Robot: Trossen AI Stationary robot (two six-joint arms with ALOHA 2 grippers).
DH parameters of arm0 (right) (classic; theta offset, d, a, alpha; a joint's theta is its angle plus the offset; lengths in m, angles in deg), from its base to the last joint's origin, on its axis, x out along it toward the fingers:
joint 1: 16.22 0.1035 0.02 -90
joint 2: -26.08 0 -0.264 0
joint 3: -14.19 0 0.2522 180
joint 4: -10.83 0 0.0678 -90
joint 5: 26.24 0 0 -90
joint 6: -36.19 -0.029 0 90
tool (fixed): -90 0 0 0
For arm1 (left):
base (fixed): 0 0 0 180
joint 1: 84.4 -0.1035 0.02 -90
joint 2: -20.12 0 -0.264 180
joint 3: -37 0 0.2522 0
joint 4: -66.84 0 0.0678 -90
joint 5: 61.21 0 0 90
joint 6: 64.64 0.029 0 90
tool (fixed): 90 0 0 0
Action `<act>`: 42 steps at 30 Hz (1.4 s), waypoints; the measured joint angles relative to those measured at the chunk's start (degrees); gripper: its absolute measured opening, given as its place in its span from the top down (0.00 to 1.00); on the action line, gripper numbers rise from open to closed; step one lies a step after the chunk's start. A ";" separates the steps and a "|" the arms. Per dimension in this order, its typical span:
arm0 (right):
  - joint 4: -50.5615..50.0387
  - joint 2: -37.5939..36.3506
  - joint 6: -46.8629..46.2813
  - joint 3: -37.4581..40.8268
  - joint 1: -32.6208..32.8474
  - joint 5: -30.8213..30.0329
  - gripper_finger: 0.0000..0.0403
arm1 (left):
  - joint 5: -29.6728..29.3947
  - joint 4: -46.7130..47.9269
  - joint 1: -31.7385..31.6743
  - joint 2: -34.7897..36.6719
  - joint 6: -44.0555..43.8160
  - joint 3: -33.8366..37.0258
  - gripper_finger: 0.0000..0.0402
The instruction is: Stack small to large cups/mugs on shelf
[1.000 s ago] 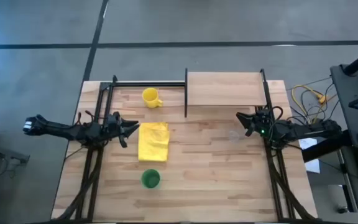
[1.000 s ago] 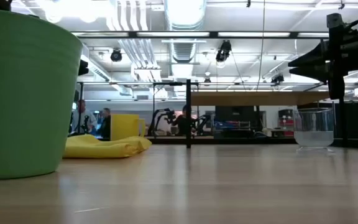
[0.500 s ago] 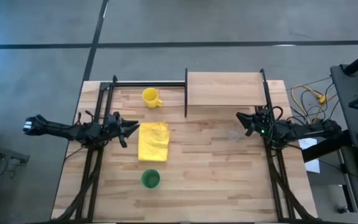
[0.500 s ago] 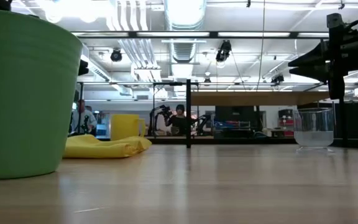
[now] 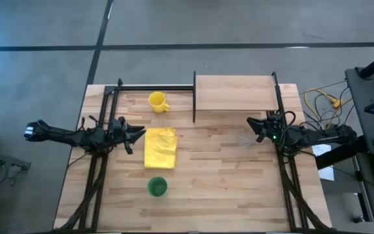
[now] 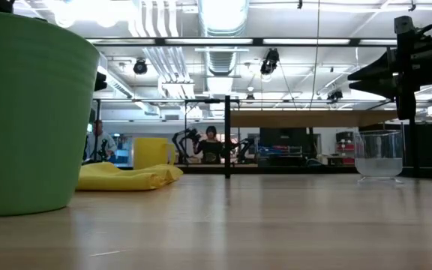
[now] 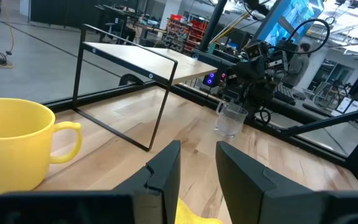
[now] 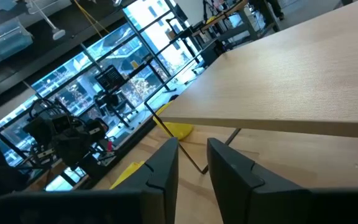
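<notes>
The small clear glass cup [image 5: 244, 141] stands on the tabletop in front of the shelf [image 5: 234, 92]; it also shows in the low view [image 6: 379, 154]. The yellow mug [image 5: 158, 101] stands at the far left, its handle toward the shelf. The green cup [image 5: 157, 187] stands near the front edge. My left gripper [image 5: 141, 133] hovers at the left edge of the yellow cloth [image 5: 160, 147], narrowly open and empty [image 7: 197, 146]. My right gripper [image 5: 250, 123] hovers above and just right of the glass cup, narrowly open and empty [image 8: 192, 142].
The flat yellow cloth lies between the mug and the green cup. The shelf's black posts [image 5: 194, 97] stand beside the mug. A black frame [image 5: 154, 86] runs along the far edge. Cables [image 5: 320, 101] lie off the table's right. People show in the room behind [image 6: 210, 142].
</notes>
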 joint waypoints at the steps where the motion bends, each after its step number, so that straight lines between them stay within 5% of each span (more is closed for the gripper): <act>1: -0.01 0.00 -0.02 0.00 -0.01 0.00 0.80 | 0.00 0.01 -0.01 0.00 -0.01 0.00 0.78; 33: 2.66 0.56 -6.29 -0.04 -0.01 0.81 0.82 | 0.04 -1.23 -0.02 0.02 -0.26 0.01 0.78; 38: 3.16 1.82 -5.11 -6.65 0.02 15.50 0.83 | 0.15 -7.35 -0.01 0.04 2.70 0.02 0.78; 42: -2.88 7.81 0.23 -17.49 0.02 18.45 0.86 | 0.15 -9.35 -0.01 0.06 8.51 0.00 0.78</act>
